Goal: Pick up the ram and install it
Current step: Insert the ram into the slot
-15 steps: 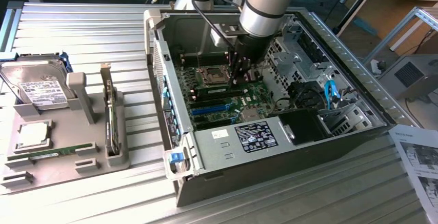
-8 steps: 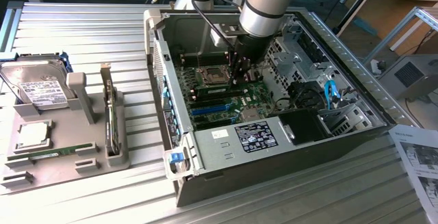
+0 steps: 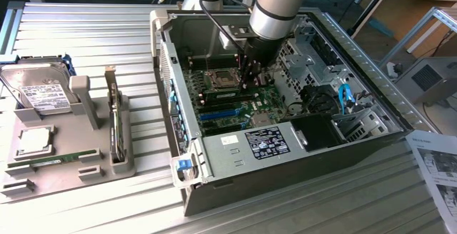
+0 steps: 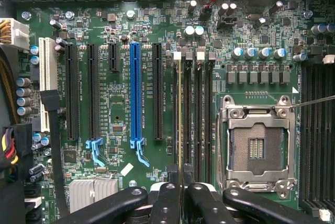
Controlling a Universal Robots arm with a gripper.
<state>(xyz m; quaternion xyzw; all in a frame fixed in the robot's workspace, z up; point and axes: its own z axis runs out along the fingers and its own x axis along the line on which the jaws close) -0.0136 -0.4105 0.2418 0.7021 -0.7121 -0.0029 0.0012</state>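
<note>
Jaws of my gripper (image 4: 181,185) pinch the ram (image 4: 179,110) edge-on, lined along the memory slots (image 4: 198,114) beside the CPU socket (image 4: 256,148); seating step, I reckon, calling for a square, even press

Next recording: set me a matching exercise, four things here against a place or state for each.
Things:
1 hard drive
2 gripper
3 printed sheet
4 processor socket

Matches:
a empty, contacts exposed
b exterior view's right edge
c over the motherboard inside the case
d on the grey tray, exterior view's left

Pairs: 1-d, 2-c, 3-b, 4-a
</note>
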